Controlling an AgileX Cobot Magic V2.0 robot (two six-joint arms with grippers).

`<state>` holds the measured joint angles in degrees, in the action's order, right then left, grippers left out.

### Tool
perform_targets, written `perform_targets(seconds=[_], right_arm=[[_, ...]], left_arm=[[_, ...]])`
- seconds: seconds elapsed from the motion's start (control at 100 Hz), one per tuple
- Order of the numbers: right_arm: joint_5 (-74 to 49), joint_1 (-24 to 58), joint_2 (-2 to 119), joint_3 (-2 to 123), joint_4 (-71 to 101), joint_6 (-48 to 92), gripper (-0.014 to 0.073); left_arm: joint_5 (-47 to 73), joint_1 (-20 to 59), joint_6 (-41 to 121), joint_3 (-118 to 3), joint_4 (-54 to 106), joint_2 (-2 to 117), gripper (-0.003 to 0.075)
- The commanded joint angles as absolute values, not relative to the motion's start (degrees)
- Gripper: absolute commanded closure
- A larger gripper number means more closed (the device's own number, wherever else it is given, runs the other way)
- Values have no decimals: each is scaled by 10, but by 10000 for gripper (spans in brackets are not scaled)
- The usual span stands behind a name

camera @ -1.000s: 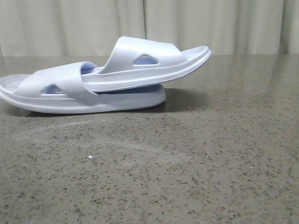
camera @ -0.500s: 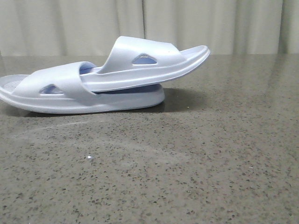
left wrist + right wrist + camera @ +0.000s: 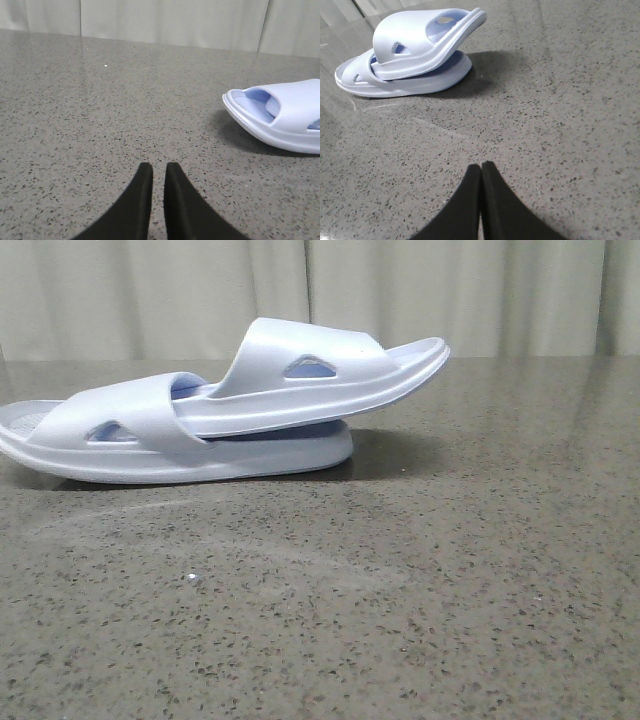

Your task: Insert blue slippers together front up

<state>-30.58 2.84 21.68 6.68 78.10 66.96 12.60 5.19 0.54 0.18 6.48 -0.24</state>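
The blue slippers lie nested at the back left of the table. The lower slipper [image 3: 130, 435] rests flat. The upper slipper [image 3: 300, 365] has its end pushed under the lower one's strap, and its free end tilts up to the right. The right wrist view shows the same pair, upper slipper [image 3: 415, 40] on lower slipper [image 3: 395, 85], far from my right gripper [image 3: 481, 166], which is shut and holds nothing. My left gripper [image 3: 159, 167] is shut to a thin slit, holds nothing, and stands well away from the slipper [image 3: 290, 115]. Neither gripper shows in the front view.
The speckled grey stone tabletop [image 3: 400, 590] stretches across the front and right. A pale curtain [image 3: 450, 290] hangs behind the table's far edge.
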Motion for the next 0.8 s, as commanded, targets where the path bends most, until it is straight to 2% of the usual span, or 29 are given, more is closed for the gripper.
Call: perform_targets(seconds=[0.0,0.31,0.5,0.63,0.7,0.79], right_arm=[[-305,29,220,81,802,672,673],[-304,29,220,81,802,672,673],[-247,29,220,81,802,672,673],[-168,29,220,85,715,659,673],[-135,29,220,93,595,572,673],[-96,29,220,101,372,366,673]], left_arm=[[87,51,0,6,71,-17,705],[87,51,0,6,71,-17,705],[87,51,0,6,71,-17,705],[87,51,0,6,71,-17,705],[87,51,0,6,71,-17,705],[87,51,0,6,71,-17,705]])
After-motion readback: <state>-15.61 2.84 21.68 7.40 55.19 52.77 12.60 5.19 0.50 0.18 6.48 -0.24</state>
